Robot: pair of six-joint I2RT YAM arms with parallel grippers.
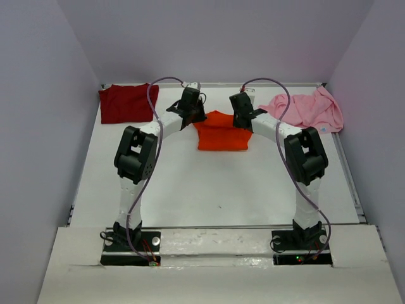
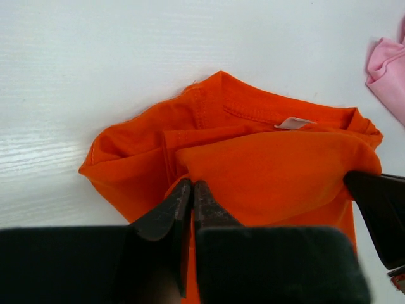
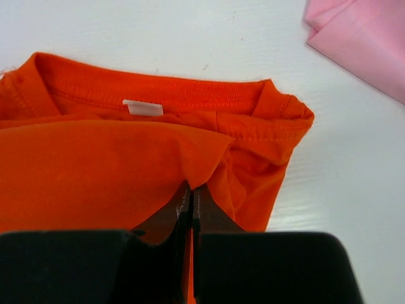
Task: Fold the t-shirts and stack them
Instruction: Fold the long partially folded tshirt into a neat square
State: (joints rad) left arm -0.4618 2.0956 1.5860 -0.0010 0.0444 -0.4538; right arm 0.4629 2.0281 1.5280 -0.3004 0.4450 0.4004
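Note:
The orange t-shirt (image 1: 221, 133) lies partly folded at the far middle of the table, collar away from the arms, with a white tag (image 3: 142, 107) inside the neck. A folded-over layer (image 2: 272, 171) covers its body. My left gripper (image 1: 190, 117) is at the shirt's left side. Its jaws (image 2: 192, 185) are pressed together on the left corner of that layer. My right gripper (image 1: 243, 120) is at the right side, jaws (image 3: 192, 189) shut on the layer's right corner. The maroon t-shirt (image 1: 126, 103) lies at the far left. The pink t-shirt (image 1: 307, 109) lies crumpled at the far right.
The white table (image 1: 215, 183) is walled by pale panels on three sides. Pink cloth (image 3: 361, 38) lies close to the orange shirt's right shoulder. Both arm bases stand at the near edge, with cables looping over the arms.

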